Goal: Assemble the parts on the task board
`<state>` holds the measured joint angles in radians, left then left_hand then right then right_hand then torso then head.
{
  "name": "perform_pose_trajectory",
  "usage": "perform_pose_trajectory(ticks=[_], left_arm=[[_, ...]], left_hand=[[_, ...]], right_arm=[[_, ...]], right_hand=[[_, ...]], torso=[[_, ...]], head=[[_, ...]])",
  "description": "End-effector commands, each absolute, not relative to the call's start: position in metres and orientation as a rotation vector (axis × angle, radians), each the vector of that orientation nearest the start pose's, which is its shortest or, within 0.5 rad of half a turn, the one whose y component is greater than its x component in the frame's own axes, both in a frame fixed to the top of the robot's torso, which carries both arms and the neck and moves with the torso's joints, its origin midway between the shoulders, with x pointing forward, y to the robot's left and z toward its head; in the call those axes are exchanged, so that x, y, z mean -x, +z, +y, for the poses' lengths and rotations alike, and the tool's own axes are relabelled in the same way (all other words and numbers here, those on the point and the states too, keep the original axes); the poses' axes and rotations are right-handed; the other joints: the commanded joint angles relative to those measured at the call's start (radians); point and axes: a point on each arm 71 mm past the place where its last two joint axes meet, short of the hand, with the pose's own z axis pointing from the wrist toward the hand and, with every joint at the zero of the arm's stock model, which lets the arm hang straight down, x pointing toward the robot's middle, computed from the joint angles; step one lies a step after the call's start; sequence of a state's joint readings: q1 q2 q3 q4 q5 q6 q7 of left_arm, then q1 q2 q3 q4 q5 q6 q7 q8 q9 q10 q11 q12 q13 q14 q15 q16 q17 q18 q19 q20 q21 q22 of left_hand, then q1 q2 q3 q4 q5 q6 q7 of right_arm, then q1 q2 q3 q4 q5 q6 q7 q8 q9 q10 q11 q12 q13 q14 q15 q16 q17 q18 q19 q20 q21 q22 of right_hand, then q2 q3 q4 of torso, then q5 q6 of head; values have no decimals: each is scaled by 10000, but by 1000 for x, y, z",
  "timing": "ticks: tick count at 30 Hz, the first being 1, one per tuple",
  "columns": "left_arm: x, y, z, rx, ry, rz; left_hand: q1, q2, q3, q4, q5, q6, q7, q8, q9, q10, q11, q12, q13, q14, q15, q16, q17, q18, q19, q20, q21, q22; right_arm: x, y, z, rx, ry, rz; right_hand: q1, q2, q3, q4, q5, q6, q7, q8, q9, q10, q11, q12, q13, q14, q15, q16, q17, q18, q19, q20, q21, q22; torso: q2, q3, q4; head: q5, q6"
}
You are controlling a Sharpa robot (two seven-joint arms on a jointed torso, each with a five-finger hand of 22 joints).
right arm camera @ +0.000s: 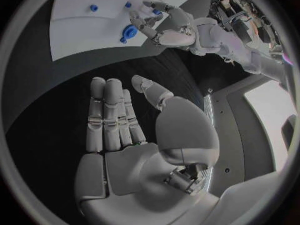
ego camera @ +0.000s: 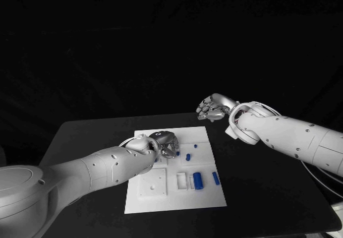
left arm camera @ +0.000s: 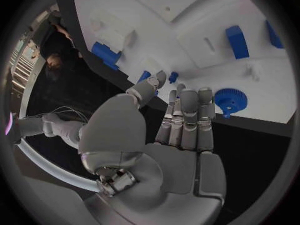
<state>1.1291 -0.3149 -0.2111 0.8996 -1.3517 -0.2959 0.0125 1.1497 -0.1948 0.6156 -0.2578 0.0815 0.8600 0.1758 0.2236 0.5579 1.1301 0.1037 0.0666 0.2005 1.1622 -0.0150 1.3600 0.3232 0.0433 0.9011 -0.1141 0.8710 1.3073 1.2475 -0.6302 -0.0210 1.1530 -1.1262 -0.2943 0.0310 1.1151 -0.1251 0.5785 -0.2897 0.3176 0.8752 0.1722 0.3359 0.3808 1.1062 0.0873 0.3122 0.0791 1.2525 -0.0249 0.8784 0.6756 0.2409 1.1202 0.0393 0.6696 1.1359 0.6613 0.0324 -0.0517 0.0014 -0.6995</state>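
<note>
Blue parts [ego camera: 199, 180] scattered on white task board [ego camera: 180, 199]

You find the task board [ego camera: 182, 196] lying flat at the middle of the bench [ego camera: 85, 134]. The left robot hand [ego camera: 165, 143] sits over the board's far left portion. The right robot hand [ego camera: 213, 108] sits beyond the board's far right corner, over the bench and apart from the board. Two parts [ego camera: 199, 180] lie side by side on the board's near right area; three smaller parts [ego camera: 188, 156] lie behind them, just right of the left robot hand.
</note>
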Motion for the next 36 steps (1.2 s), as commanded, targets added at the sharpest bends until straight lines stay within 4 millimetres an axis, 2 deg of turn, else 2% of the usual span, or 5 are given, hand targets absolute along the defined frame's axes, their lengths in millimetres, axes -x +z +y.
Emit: perform_pose_trajectory(ticks=[1,11,22,36], left_arm=[[-532,-301,95,-2243,-6193,18482],[-536,-304,93,-2193,-6026,18665],[-534,-310,86,-2213,-5977,18950],[-536,-313,83,-2159,-5805,19043]], left_hand=[[-47,-50,-17,100,-78,-9,-25,10,-21,-159,65,-14,-39,5,103,52,12,563,12,86,2,136],[-51,35,-11,143,-106,150,-117,128,-11,-163,70,5,-131,30,109,89,23,603,24,104,0,140],[-95,176,-96,112,-122,387,-227,305,-3,110,-13,86,-218,155,29,221,70,632,96,62,40,157],[-202,198,-200,99,-167,471,-267,378,-26,275,-65,95,-290,251,-22,322,106,632,178,8,76,158]], right_arm=[[-559,-174,-198,-1330,7638,16528],[-560,-171,-195,-1317,7700,16506],[-561,-167,-193,-1272,7744,16439],[-561,-164,-189,-1220,7798,16383]], right_hand=[[-89,-9,69,-5,65,-16,34,-10,-15,78,15,-63,-10,66,8,66,13,209,64,-27,40,22],[-116,-6,80,0,101,-14,35,-9,-16,93,14,-85,-10,73,6,81,34,209,79,-35,52,35],[-128,-4,90,0,123,-12,34,-7,-16,104,12,-100,-10,78,4,90,49,209,88,-41,60,44],[-134,-5,103,-2,138,-9,32,-5,-16,116,10,-117,-10,83,2,99,66,209,98,-50,69,55]], torso=[[7,3,0],[5,8,-1],[8,1,16],[4,8,13]], head=[[-20,-2],[-54,-13],[-122,-61],[-170,-89]])
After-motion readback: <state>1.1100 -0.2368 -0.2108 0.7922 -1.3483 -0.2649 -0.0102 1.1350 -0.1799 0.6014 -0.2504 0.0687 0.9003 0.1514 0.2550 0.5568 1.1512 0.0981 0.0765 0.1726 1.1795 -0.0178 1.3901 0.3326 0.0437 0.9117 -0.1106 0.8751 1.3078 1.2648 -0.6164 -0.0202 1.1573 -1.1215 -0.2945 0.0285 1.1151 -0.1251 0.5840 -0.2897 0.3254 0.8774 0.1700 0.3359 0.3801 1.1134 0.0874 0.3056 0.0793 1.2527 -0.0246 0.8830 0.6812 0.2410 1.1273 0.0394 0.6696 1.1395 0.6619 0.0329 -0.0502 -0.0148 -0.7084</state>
